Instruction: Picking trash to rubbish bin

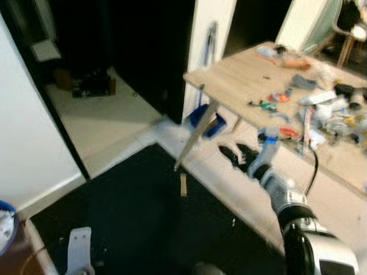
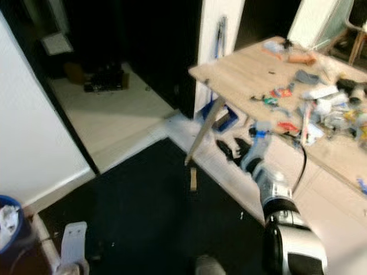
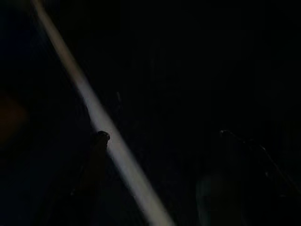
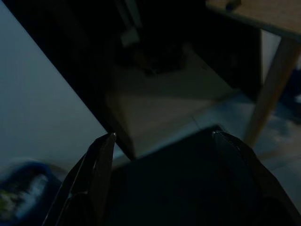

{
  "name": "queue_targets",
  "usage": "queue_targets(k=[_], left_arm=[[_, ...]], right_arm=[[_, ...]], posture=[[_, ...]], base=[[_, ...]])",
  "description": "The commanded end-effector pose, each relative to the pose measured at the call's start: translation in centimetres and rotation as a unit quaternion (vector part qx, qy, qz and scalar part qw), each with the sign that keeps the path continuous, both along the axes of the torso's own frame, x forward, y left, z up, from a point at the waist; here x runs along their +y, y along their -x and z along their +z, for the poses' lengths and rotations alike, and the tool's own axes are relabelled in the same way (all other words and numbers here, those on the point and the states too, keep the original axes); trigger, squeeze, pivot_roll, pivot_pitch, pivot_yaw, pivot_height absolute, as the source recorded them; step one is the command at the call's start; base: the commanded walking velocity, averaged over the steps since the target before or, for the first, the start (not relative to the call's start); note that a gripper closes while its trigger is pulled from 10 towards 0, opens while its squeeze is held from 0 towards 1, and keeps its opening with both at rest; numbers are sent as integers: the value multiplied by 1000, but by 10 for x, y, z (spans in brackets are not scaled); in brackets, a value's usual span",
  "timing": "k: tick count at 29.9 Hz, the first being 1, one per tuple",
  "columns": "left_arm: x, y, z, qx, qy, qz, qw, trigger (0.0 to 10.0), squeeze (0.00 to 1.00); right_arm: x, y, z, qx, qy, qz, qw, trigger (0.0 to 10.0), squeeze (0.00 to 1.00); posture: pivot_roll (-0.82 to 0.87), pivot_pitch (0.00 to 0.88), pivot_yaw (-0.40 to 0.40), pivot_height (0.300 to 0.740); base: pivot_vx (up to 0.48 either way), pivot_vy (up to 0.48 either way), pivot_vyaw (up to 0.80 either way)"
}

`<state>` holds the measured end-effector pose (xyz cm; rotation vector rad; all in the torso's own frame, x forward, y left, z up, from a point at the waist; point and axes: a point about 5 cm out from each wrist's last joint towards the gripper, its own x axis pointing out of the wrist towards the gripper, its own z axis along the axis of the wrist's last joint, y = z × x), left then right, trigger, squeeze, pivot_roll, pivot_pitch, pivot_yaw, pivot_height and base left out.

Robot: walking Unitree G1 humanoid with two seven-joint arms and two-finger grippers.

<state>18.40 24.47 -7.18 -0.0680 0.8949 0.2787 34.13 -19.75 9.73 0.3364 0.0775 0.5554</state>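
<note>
Beside the white wall, blue bin holds crumpled white trash.

Cluttered table at right, bin probably far left, mat between.

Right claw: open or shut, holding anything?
Open and empty. In the right wrist view the right claw has its two black fingers spread wide, with only dark mat and floor visible between the tips.

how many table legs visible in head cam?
2. One light wooden table leg slants down from the table near corner to the edge of the dark mat, and a short piece of a second leg shows behind it. Other legs may be hidden under the cluttered top or outside the frame.
</note>
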Motion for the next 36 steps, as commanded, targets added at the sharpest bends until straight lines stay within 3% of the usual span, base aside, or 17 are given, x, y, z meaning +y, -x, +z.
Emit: queue_targets(k=[1,4,6,7,8,12,14,15,16,18,19,22,27,31,36], left_arm=[[11,-36,26,-82,-12,0,997,10000,0],[17,-60,46,-142,-12,-1,990,10000,0],[21,-82,68,-199,-12,-14,980,10000,0],[21,-99,86,-246,-6,-32,969,10000,0],[19,-107,95,-270,2,-44,962,10000,0],[17,-116,105,-297,12,-57,953,10000,0],[-4,-144,141,-366,6,-162,916,10000,0],[-23,-160,167,-411,2,-235,881,10000,0],[-23,-160,167,-411,2,-235,881,10000,0],[-35,-165,180,-438,10,-263,860,10000,0],[-35,-165,180,-438,10,-263,860,10000,0],[-56,-170,202,-491,31,-298,818,10000,0],[-69,-175,229,-534,38,-335,775,10000,0],[-70,-174,238,-548,44,-341,763,10000,0],[-69,-173,239,-553,55,-334,761,10000,0]], right_arm=[[-5,-2,17,-37,-32,10,999,10000,0],[-10,-6,31,-66,-63,-3,996,10000,0],[-18,-11,41,-82,-74,-41,993,10000,0],[-25,-14,48,-90,-83,-65,990,10000,0],[-27,-15,50,-91,-87,-74,989,10000,0],[-29,-16,53,-92,-94,-79,988,10000,0],[-26,-19,48,-73,-33,-106,991,10000,0],[-22,-20,44,-64,7,-119,991,10000,0],[-22,-20,44,-64,7,-119,991,10000,0],[-17,-20,41,-60,18,-118,991,10000,0],[-17,-20,41,-60,18,-118,991,10000,0],[-11,-21,39,-57,44,-122,990,10000,0],[-11,-26,41,-57,100,-153,981,10000,0],[-17,-28,44,-55,125,-189,972,10000,0],[-24,-29,46,-52,129,-221,965,10000,0]], posture=[[-102,0,32,740],[-100,0,30,740],[-100,0,31,740],[-100,0,30,740],[-100,0,30,740],[-100,0,30,740],[-100,0,30,740],[-101,0,32,740],[-101,0,32,740],[-102,0,34,740],[-102,0,34,740],[-100,0,32,740],[-97,0,35,740],[-96,0,36,740],[-97,0,36,740]], base=[[0,0,-800],[0,0,-800],[0,0,-800],[0,0,-800],[0,0,-800],[0,0,-800],[0,0,0],[0,0,0],[0,0,0],[0,0,0],[0,0,0],[0,0,0],[0,0,0],[69,0,0],[360,0,0]])
